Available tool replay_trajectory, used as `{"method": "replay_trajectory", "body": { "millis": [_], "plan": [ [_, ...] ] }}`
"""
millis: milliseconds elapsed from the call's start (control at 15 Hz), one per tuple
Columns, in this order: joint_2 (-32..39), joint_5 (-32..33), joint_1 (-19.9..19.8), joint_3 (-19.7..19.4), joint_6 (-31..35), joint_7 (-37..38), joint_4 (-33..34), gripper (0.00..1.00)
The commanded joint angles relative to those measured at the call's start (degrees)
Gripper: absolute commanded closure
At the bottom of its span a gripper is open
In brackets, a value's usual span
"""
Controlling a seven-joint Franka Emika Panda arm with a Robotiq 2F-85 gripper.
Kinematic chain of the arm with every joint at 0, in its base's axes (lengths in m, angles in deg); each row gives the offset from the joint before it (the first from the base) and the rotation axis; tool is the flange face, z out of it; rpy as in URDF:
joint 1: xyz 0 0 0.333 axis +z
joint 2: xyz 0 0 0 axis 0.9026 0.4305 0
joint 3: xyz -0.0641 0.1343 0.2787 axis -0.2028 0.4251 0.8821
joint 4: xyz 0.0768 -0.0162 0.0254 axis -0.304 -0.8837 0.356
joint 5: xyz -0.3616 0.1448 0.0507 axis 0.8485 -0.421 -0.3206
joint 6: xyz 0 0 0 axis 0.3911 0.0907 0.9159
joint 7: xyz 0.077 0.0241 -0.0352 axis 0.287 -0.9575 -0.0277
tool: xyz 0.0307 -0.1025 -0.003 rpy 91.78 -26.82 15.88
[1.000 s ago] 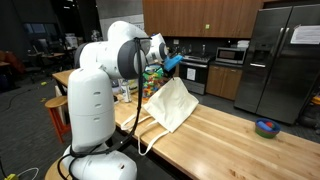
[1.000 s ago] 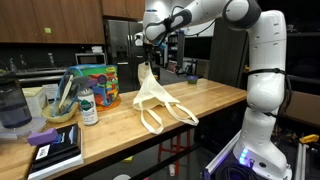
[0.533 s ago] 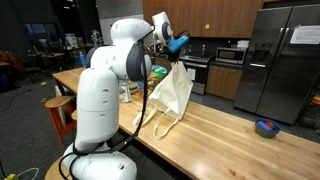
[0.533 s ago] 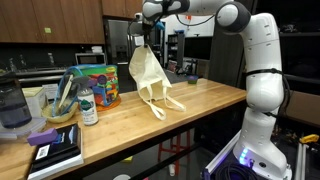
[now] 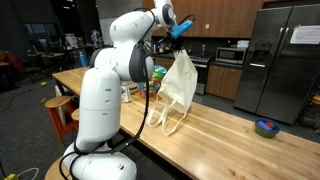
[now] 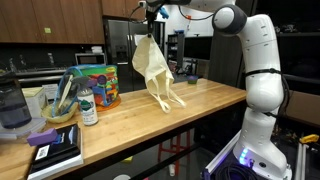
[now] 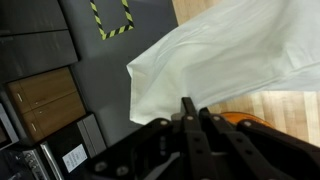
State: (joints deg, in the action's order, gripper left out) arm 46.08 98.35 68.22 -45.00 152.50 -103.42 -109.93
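Observation:
A cream cloth tote bag [image 5: 179, 84] [image 6: 152, 65] hangs in the air from my gripper [image 5: 183, 33] [image 6: 149, 22], which is shut on its top edge. Its handles [image 6: 167, 99] dangle down and just reach the wooden table [image 5: 215, 135] [image 6: 150, 125]. In the wrist view the bag [image 7: 230, 55] spreads out beyond my shut gripper [image 7: 191, 107], with the wooden top visible past it. The arm is raised high above the table.
A colourful box [image 6: 96, 85], a bottle [image 6: 88, 105], a bowl with utensils [image 6: 59, 110], a dark jug [image 6: 12, 105] and books [image 6: 56, 146] stand on the table. A blue bowl [image 5: 266, 127] sits elsewhere on it. A fridge [image 5: 283, 60] and kitchen counters stand behind.
The gripper has risen with the bag, lifting most of it off the table until only the handles reach the wood.

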Motion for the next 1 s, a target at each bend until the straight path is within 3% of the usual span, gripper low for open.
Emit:
{"method": "replay_trajectory", "body": {
  "millis": [0, 400, 933],
  "plan": [
    [3.08, 1.36, 1.5, 0.2, -4.71, -0.74, 7.43, 0.99],
    [8.32, 1.59, 6.25, 0.57, -11.01, -1.55, 18.11, 0.99],
    [13.27, 2.59, 13.34, 0.59, -14.36, -4.1, 27.89, 0.99]
  ]
}}
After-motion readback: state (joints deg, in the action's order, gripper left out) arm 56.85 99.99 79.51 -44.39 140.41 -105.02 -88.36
